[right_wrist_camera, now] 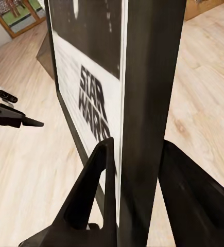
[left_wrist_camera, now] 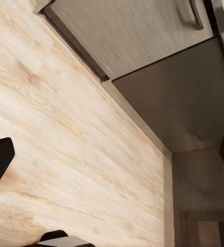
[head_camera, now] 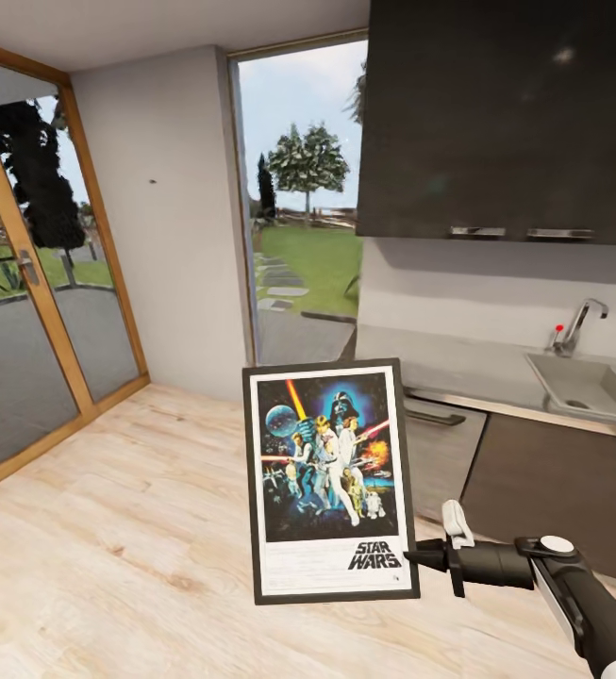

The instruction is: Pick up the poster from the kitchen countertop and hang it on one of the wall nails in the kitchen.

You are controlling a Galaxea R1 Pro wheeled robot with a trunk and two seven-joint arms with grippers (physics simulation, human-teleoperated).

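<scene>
Right claw (head_camera: pixel 419 558) is clamped on the poster (head_camera: pixel 329 479) at its right edge, frame upright ahead of the fingers. Nail (head_camera: pixel 151 180) sits well beyond, up the wall. Left claw: open and empty. Risk: edge-only grip, so the poster may pivot or slip.

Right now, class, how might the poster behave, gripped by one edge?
The poster looks stiff: its black frame stays flat, no sag. Pinched only at its right edge by the right gripper, it may pivot or slip. Probably light.
</scene>
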